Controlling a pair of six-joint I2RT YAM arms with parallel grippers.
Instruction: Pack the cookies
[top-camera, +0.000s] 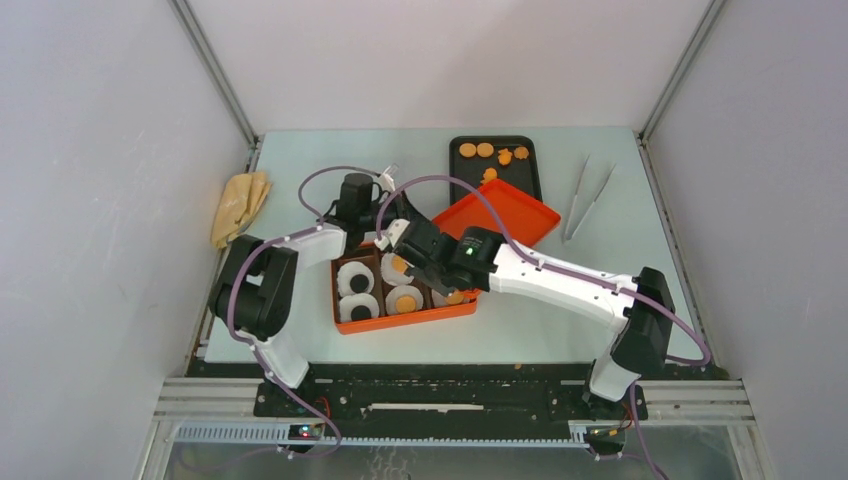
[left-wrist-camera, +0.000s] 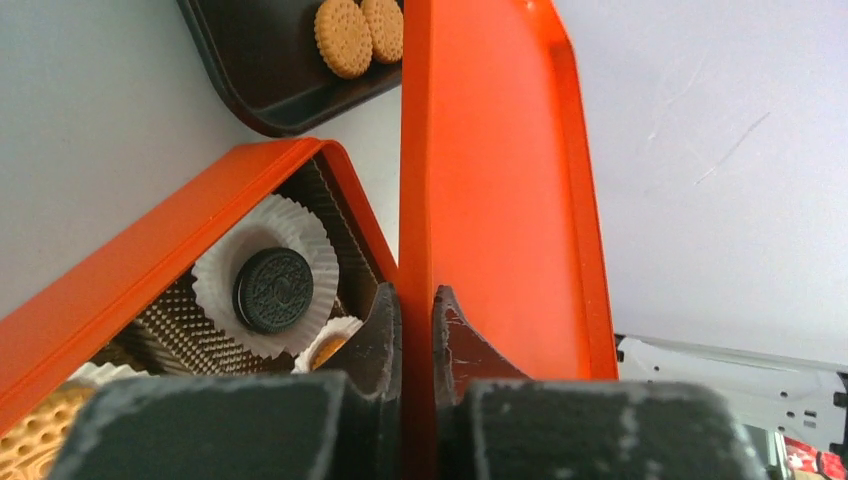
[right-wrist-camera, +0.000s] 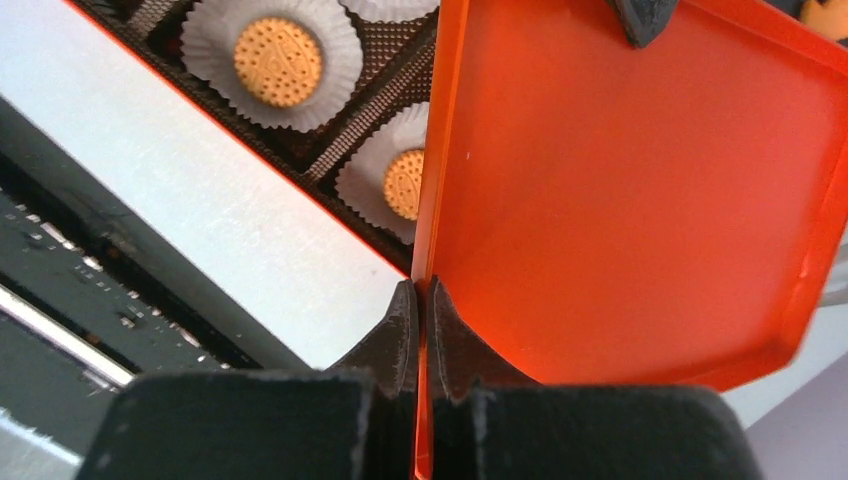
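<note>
Left gripper (left-wrist-camera: 417, 300) clamps lid (left-wrist-camera: 500, 200), cookies (left-wrist-camera: 273, 290) just beside.

Orange lid (left-wrist-camera: 500, 200) and box (left-wrist-camera: 120, 290), white pleated liners (left-wrist-camera: 300, 225), dotted orange cookies (right-wrist-camera: 277, 61), patterned black cookie (left-wrist-camera: 273, 290).

Cookies (top-camera: 405, 303): small flat discs. In the orange box (top-camera: 400, 322) each lies flat in a white liner cup (right-wrist-camera: 205, 45). The left column holds two black embossed rounds, and the cells beside them hold orange dotted rounds. Five more orange ones lie loose at the far end of the black tray (top-camera: 520, 178); some are round, some irregular.
</note>
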